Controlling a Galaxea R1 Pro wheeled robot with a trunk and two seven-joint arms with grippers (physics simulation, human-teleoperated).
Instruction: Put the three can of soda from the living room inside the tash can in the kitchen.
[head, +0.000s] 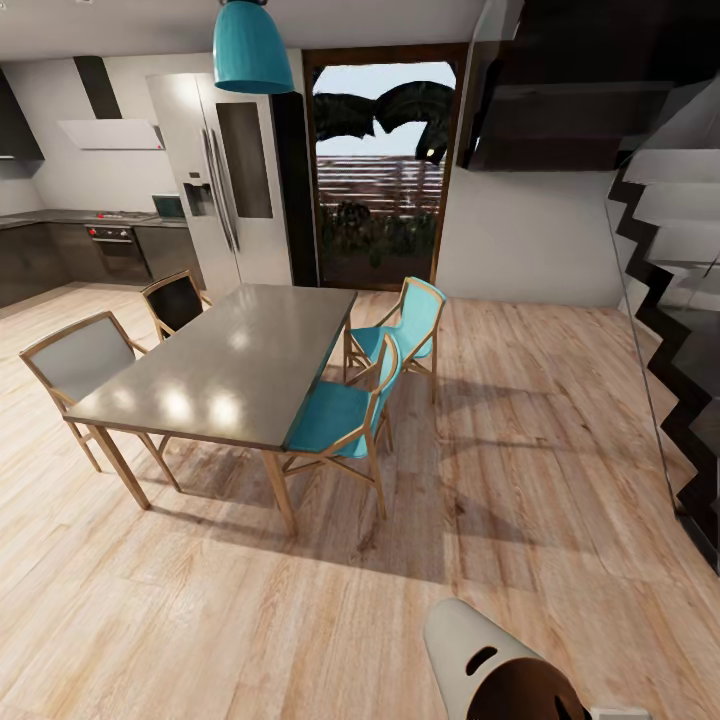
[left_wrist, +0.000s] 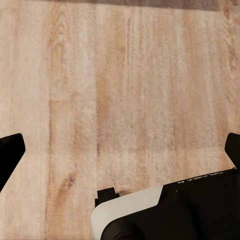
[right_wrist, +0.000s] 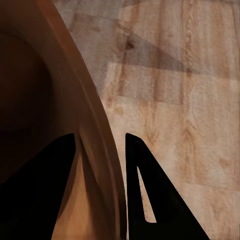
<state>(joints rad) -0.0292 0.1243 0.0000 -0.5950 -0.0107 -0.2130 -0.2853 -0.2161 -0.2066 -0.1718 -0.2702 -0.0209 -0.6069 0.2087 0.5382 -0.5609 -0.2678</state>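
Pale grey tapered tash can (head: 470, 650) with brown inside, tilted low above light wood floor (head: 520, 450), rim wall pinched between right gripper (right_wrist: 100, 137) fingers, left gripper (left_wrist: 120, 145) fingers spread wide, holding nothing, contents hidden

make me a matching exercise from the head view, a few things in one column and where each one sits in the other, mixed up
Things:
1. grey rectangular dining table
2. teal dome pendant lamp
3. pale grey round bin with brown inside
4. steel double-door fridge

Places:
A. bottom edge of the view, tipped over, close to the robot
B. against the far wall, beside the dark doorway
C. hanging at the top of the view
D. on the wood floor, chairs around it

Pairs: 1-D, 2-C, 3-A, 4-B
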